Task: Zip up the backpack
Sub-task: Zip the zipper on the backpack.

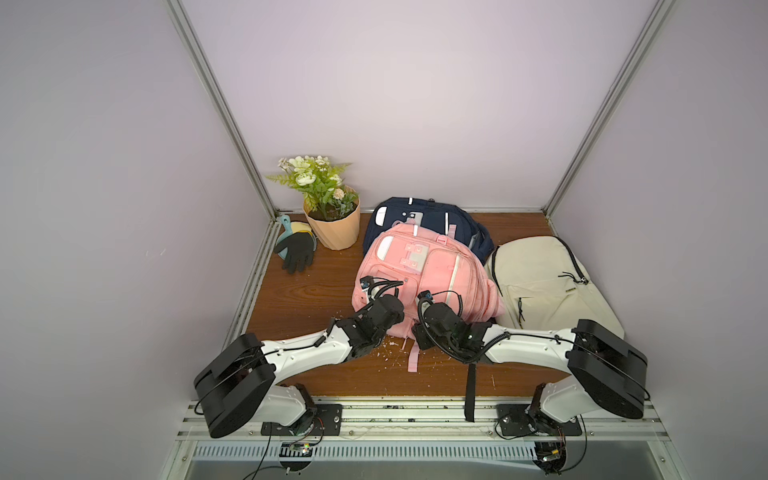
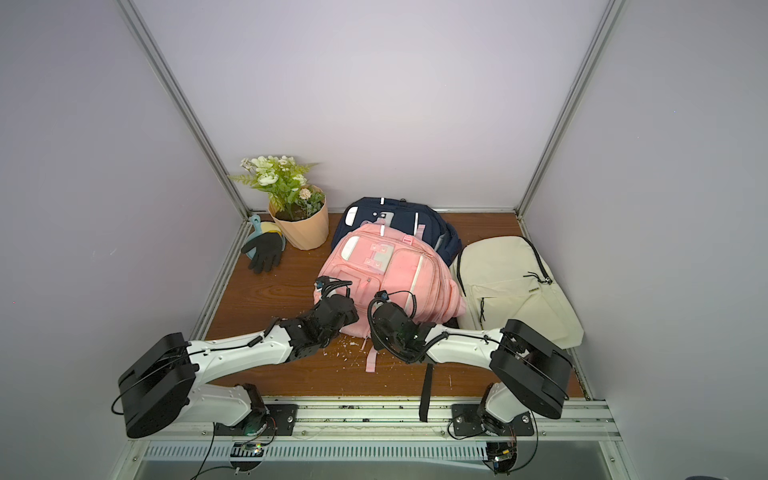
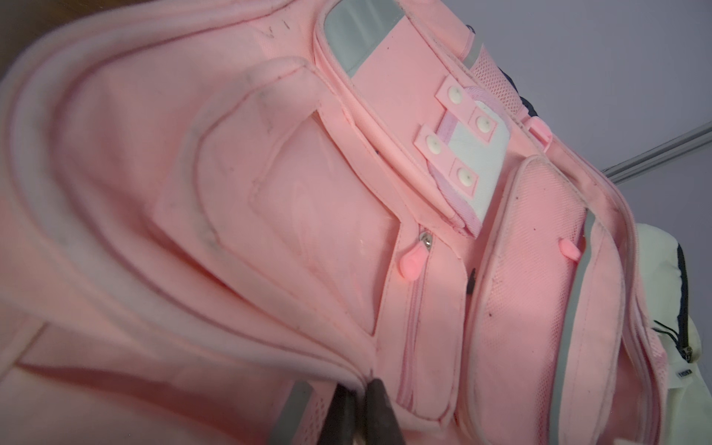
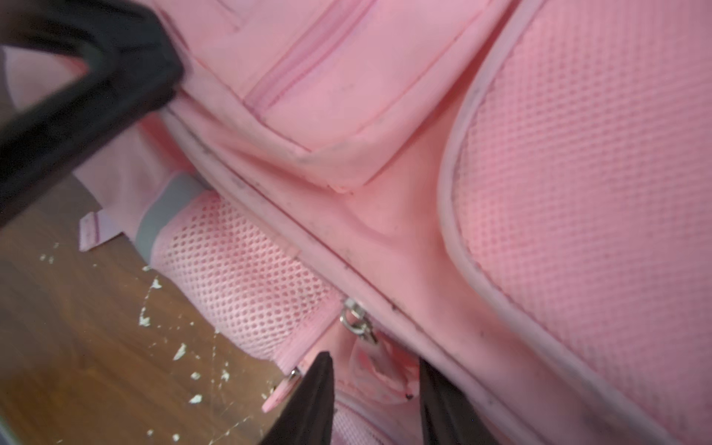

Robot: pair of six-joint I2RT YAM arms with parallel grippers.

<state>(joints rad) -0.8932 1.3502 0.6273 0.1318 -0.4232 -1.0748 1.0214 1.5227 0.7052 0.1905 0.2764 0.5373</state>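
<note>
The pink backpack (image 1: 415, 274) lies mid-table on the wooden table (image 1: 316, 291). Its far edge overlaps the navy backpack (image 1: 428, 216), and the cream backpack (image 1: 540, 282) sits just to its right. The left gripper (image 3: 360, 389) is pinched together on a seam fold at the bag's near-left corner, apparently anchoring the fabric so the zip track is taut. At the near edge, the right gripper (image 4: 374, 358) has its jaws apart astride the pink zipper pull (image 4: 379, 371) below its metal slider (image 4: 356, 319), seemingly lined up to close on it.

Left hand (image 3: 360, 385) pinched closed, right hand (image 4: 374, 358) partly open, both close together
</note>
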